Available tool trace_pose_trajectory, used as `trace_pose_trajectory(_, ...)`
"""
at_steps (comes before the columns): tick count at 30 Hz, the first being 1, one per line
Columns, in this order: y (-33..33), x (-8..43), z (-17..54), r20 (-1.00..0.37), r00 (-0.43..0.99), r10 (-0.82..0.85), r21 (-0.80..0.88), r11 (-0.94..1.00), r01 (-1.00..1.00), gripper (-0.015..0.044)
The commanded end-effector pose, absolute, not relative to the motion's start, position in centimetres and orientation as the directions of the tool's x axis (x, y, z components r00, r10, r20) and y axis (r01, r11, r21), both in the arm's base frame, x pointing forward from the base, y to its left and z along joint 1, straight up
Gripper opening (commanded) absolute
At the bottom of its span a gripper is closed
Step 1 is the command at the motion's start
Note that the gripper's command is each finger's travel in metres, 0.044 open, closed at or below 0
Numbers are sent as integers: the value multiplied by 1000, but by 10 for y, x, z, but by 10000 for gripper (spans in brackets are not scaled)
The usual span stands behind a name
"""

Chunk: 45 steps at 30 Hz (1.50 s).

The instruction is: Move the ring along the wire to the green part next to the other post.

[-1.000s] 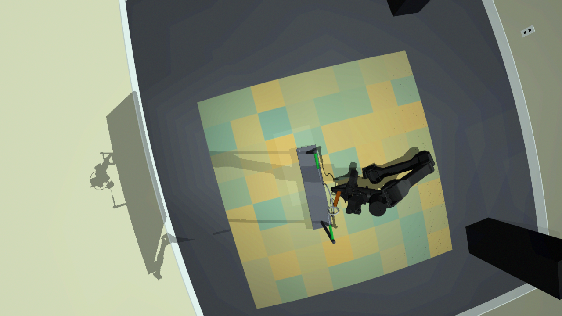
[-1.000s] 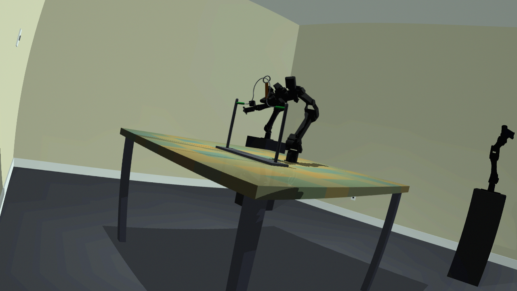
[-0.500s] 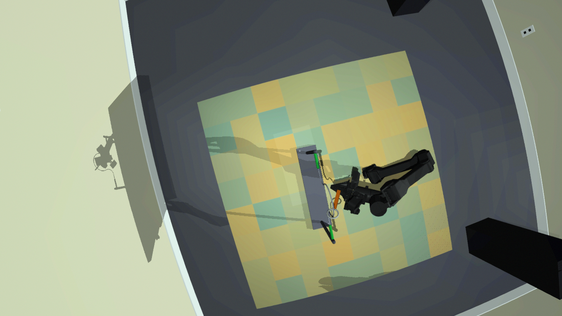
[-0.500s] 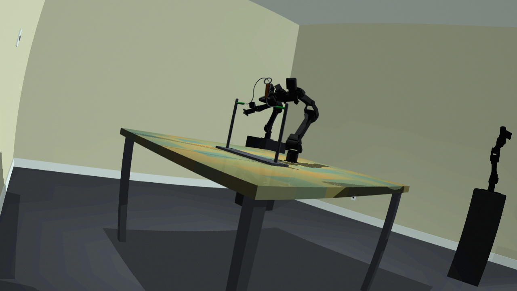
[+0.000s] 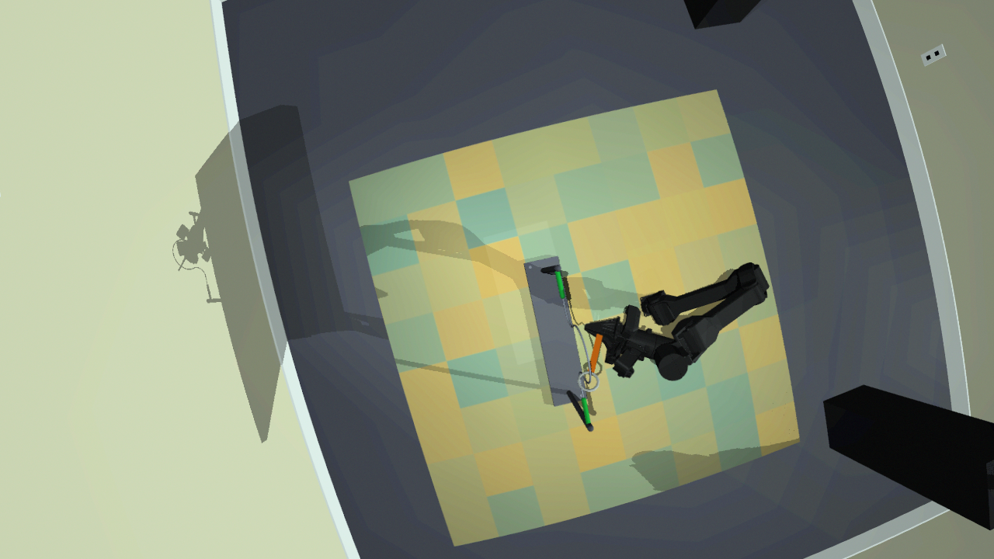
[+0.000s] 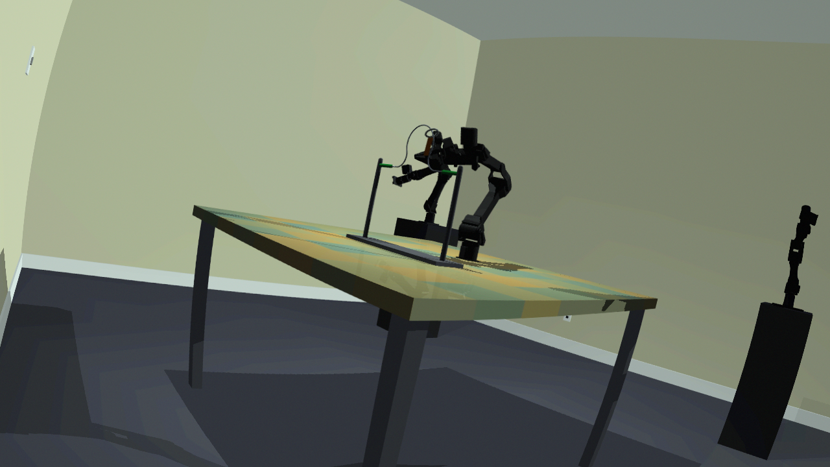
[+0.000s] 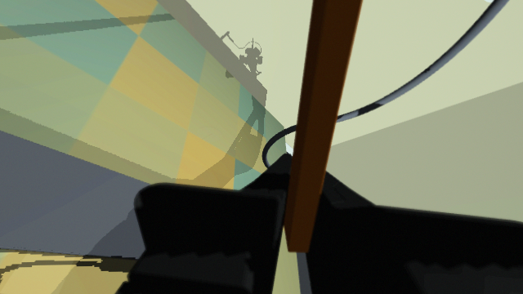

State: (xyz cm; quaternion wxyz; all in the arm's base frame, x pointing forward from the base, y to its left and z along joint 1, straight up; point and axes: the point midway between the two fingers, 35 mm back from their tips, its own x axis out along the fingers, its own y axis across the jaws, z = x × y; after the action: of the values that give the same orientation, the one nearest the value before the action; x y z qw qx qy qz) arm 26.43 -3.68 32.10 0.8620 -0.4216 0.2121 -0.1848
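The ring (image 5: 598, 380) (image 6: 426, 133) is around the grey wire (image 5: 586, 351) (image 6: 407, 143) (image 7: 429, 69), high on its arch, towards the lower post in the top view. Whether it touches the wire is too small to tell. My gripper (image 5: 596, 332) (image 6: 425, 155) (image 7: 293, 162) is shut on the lower end of the orange handle (image 5: 596, 354) (image 6: 428, 146) (image 7: 316, 102). The ring is outside the wrist view. One green part (image 5: 587, 411) (image 6: 448, 172) is by the lower post, the other green part (image 5: 561, 284) (image 6: 386, 165) by the upper post.
The posts (image 6: 450, 216) (image 6: 373, 197) stand on a grey base (image 5: 549, 326) (image 6: 400, 250) on the patchwork table (image 5: 479, 472) (image 6: 359, 278). In the wrist view the wire curves past the handle on both sides, close to the fingertips. Other black arms stand farther off in the exterior view.
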Motion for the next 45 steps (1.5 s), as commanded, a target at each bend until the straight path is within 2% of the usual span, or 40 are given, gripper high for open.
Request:
trace_pose_trajectory(1,-40,262,326,-168,841,-514,-844,516,147,-150)
trace_pose_trajectory(23,-47,261,340,0,837,-547,-970,204,133,-150)
trace_pose_trajectory(45,-49,261,355,166,836,-523,-985,-126,117,-150)
